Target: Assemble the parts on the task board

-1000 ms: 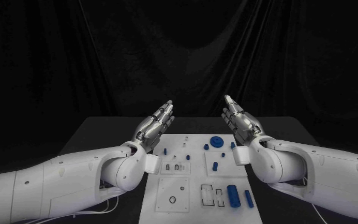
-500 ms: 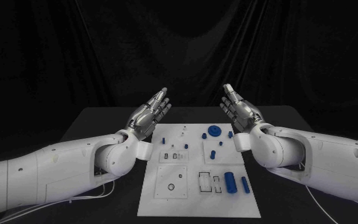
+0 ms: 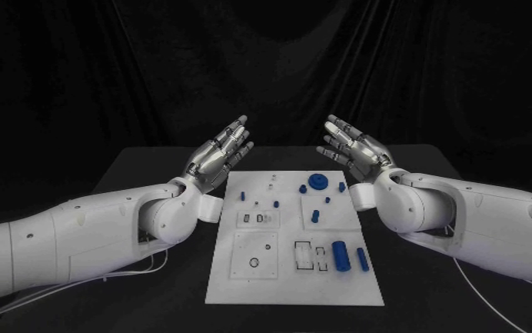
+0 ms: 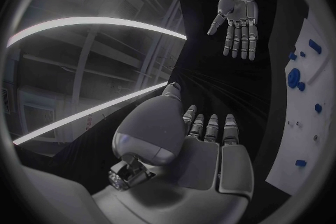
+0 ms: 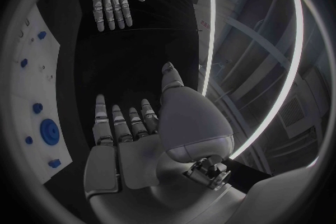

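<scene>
Task board (image 3: pixel 290 287) is lying flat mid-table; blue cylinders (image 3: pixel 340 256) are lying near its closest edge, blue disc (image 3: pixel 318 181) at the far edge. Left hand (image 3: pixel 218 154) and right hand (image 3: pixel 355 150) are hovering above the far edge, fingers spread, holding nothing. You're keeping both hands raised; approach slowly.

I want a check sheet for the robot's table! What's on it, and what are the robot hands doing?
Surface: black table, white task board lying in its middle.
Job's things: small blue parts on the board, including a round blue gear at the far end and a blue cylinder nearer the robot.
Clutter: nothing seen.
Robot hands: left robot hand and right robot hand raised beside the board, fingers spread, holding nothing.
Cables: white cable beside the right arm.
Surroundings: black curtain behind.
</scene>
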### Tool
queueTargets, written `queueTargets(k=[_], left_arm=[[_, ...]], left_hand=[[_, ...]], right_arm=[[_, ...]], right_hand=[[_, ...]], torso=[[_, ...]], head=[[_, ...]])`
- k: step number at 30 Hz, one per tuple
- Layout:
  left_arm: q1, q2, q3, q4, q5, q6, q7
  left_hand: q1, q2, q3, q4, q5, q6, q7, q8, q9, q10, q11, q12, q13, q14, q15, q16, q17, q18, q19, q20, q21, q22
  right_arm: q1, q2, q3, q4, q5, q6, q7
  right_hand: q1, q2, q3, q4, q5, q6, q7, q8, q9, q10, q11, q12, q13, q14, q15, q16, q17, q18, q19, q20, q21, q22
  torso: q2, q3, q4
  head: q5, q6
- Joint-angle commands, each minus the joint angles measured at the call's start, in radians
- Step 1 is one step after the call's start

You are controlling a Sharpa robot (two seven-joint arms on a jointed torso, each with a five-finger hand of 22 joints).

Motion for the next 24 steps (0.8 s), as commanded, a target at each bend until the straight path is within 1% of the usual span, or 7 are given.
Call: queueTargets(k=[1,6,11,17,19,20,24], left_arm=[[0.001,-0.011,0.001,-0.004,-0.104,0.037,0.076],[0.001,-0.053,0.001,0.009,-0.145,0.048,0.106],[0.001,-0.096,0.001,0.04,-0.155,0.046,0.112],[0.002,-0.125,0.001,0.063,-0.159,0.048,0.114],[0.003,-0.128,0.001,0.066,-0.16,0.045,0.121],[0.003,-0.131,0.001,0.068,-0.162,0.043,0.124],[0.003,-0.139,0.001,0.077,-0.165,0.041,0.129]], left_hand=[[0.025,-0.005,0.008,-0.001,0.027,0.01,0.001,0.005,0.001,0.0,0.009,-0.007,-0.001,0.0,0.01,-0.004,-0.002,0.016,-0.001,0.01,-0.006,-0.001],[0.086,-0.011,0.022,0.0,0.087,0.053,0.01,0.01,0.005,0.009,0.022,-0.003,0.002,0.0,0.049,-0.004,-0.002,0.018,0.004,0.036,-0.001,0.002],[0.099,-0.016,0.023,0.001,0.102,0.064,0.016,0.01,0.006,0.015,0.028,-0.002,0.003,0.0,0.058,-0.004,-0.002,0.017,0.007,0.041,0.002,0.005],[0.12,-0.024,0.026,0.0,0.113,0.075,0.028,0.01,0.006,0.017,0.04,-0.002,0.004,0.0,0.078,-0.004,-0.002,0.016,0.011,0.057,0.005,0.006],[0.124,-0.025,0.027,0.0,0.116,0.076,0.031,0.01,0.006,0.019,0.044,-0.001,0.004,0.002,0.086,-0.002,0.0,0.016,0.013,0.064,0.007,0.008],[0.126,-0.025,0.027,0.0,0.121,0.081,0.031,0.01,0.007,0.021,0.044,-0.001,0.005,0.004,0.087,0.0,0.001,0.017,0.016,0.066,0.009,0.009],[0.13,-0.027,0.028,0.0,0.128,0.082,0.035,0.01,0.007,0.02,0.048,-0.001,0.004,0.005,0.093,0.001,0.001,0.017,0.017,0.072,0.01,0.01]], right_arm=[[0.013,-0.003,0.001,-0.009,-0.124,0.003,-0.039],[0.073,-0.012,0.001,-0.013,-0.338,-0.032,-0.142],[0.143,-0.026,0.001,-0.005,-0.591,0.013,-0.307],[0.21,-0.034,0.001,-0.004,-1.203,0.133,-0.471],[0.221,-0.039,0.001,0.004,-1.478,0.16,-0.5],[0.226,-0.042,0.001,0.011,-1.643,0.173,-0.516],[0.236,-0.045,0.001,0.026,-2.044,0.207,-0.538]], right_hand=[[0.044,-0.006,0.02,-0.007,0.013,0.047,0.024,0.033,0.005,0.035,0.04,0.078,0.008,0.264,0.004,0.116,0.038,0.02,0.24,-0.001,0.103,0.034],[0.133,-0.031,0.067,-0.023,0.003,0.073,0.039,0.065,0.007,0.09,0.06,0.189,0.014,0.62,-0.014,0.251,0.083,0.02,0.466,-0.024,0.178,0.048],[0.172,-0.053,0.112,-0.015,-0.005,0.137,0.067,0.1,0.013,0.181,0.097,0.269,0.02,0.785,-0.033,0.276,0.092,0.02,0.602,-0.042,0.234,0.065],[0.187,-0.082,0.156,-0.011,-0.004,0.201,0.072,0.114,0.016,0.342,0.103,0.308,0.026,1.021,-0.114,0.409,0.147,0.018,0.791,-0.119,0.361,0.134],[0.172,-0.139,0.211,0.023,-0.063,0.222,0.053,0.116,0.018,0.391,0.091,0.303,0.028,1.073,-0.133,0.473,0.178,0.015,0.823,-0.132,0.4,0.16],[0.173,-0.258,0.376,0.143,-0.103,0.26,0.029,0.107,0.018,0.43,0.077,0.266,0.026,1.07,-0.144,0.533,0.216,0.016,0.832,-0.151,0.445,0.196],[0.208,-0.275,0.41,0.199,-0.141,0.393,-0.046,0.106,0.027,0.515,0.024,0.189,0.026,1.064,-0.169,0.642,0.292,0.017,0.814,-0.174,0.532,0.28]], torso=[[0.001,-0.0003,0.0007],[0.002,-0.0012,0.0047],[0.007,-0.0056,0.0073],[0.023,-0.0127,0.013],[0.034,-0.0174,0.0174],[0.037,-0.0188,0.0183],[0.059,-0.0238,0.0298]], head=[[0.008,-0.032],[0.002,-0.071],[-0.009,-0.1],[-0.012,-0.126],[-0.014,-0.122],[-0.013,-0.124],[-0.02,-0.117]])
